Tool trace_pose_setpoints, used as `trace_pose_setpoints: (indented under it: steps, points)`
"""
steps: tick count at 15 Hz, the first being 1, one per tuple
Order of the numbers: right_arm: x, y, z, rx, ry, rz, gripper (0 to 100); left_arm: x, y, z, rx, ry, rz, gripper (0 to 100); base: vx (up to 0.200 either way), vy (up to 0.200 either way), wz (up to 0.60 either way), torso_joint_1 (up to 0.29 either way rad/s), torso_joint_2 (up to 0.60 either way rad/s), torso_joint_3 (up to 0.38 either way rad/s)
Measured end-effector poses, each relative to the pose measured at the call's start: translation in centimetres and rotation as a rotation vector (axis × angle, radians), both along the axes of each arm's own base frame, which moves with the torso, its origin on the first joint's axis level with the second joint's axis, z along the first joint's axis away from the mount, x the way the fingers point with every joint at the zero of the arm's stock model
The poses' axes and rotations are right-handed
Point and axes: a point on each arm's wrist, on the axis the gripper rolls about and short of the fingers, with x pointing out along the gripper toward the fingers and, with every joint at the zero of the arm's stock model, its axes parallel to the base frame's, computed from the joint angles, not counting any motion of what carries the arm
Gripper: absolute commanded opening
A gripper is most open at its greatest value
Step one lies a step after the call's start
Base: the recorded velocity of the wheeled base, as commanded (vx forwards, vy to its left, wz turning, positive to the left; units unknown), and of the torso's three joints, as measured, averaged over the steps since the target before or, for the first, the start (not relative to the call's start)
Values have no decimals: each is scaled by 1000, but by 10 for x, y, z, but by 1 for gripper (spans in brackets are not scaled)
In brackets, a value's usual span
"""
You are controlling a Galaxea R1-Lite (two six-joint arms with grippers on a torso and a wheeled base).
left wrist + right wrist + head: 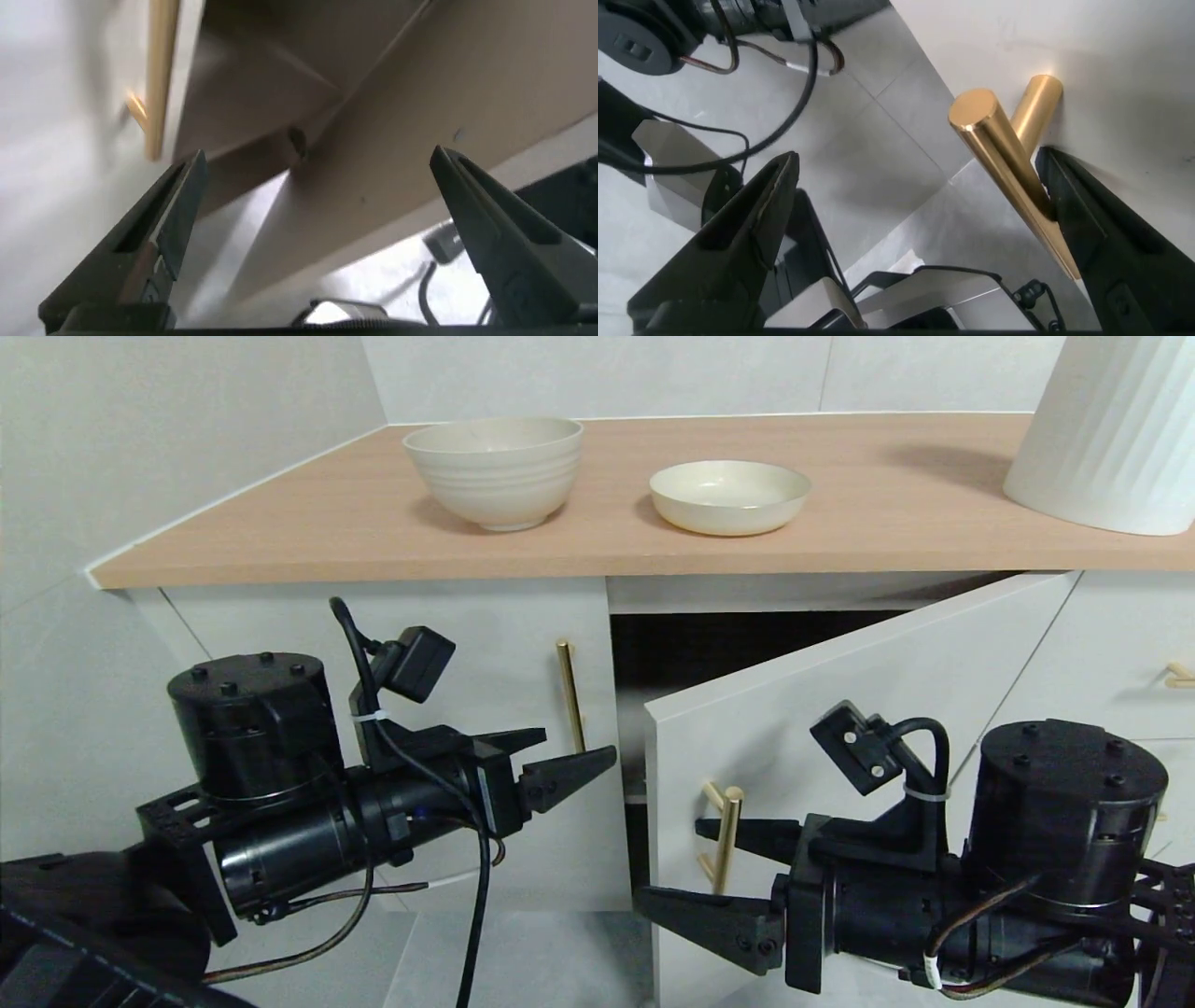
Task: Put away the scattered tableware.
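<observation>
Two pieces of tableware stand on the wooden countertop point(887, 523): a deep cream bowl point(492, 471) and a shallow cream bowl point(730, 497). Below it, the right cabinet door point(840, 709) stands partly open, showing a dark interior point(738, 649). My left gripper point(579, 744) is open and empty in front of the closed left door, near its gold handle point(569, 695) point(161, 75). My right gripper point(667, 861) is open at the open door's gold handle point(724, 835) point(1008, 159), which lies beside one finger point(1092, 224), untouched as far as I can see.
A tall white ribbed container point(1111, 429) stands at the countertop's right end. A further drawer front with a gold handle point(1178, 674) is at the far right. A wall closes off the left side. Grey floor tiles lie below the doors.
</observation>
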Motion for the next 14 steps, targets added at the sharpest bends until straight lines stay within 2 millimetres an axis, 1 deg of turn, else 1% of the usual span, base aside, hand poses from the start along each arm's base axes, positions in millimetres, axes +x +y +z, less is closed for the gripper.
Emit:
trace_pose_setpoints:
  steps: [1, 2, 5, 7, 10, 12, 14]
  points:
    - [0, 0, -1, -2, 2, 0, 100, -1, -1, -1, 4, 5, -1, 100, 0, 0, 0, 0, 0, 0]
    - [0, 0, -2, -5, 4, 1, 100, -1, -2, -2, 5, 6, -1, 0, 0, 0, 0, 0, 0, 0]
    - [0, 0, -5, -14, 12, 1, 100, -4, -9, -5, 9, 11, -25, 0, 0, 0, 0, 0, 0, 0]
    - [0, -1, -6, -19, 16, 0, 100, -3, -14, -4, 1, -1, -40, 0, 0, 0, 0, 0, 0, 0]
    - [-1, -1, -8, -25, 21, 0, 100, -8, -22, -2, -4, -12, -75, 0, 0, 0, 0, 0, 0, 0]
    - [-1, -2, -8, -25, 22, -1, 100, -5, -28, -4, -2, -8, -89, 0, 0, 0, 0, 0, 0, 0]
    - [-1, -2, -8, -25, 21, -4, 100, 2, -34, -8, -1, 5, -94, 0, 0, 0, 0, 0, 0, 0]
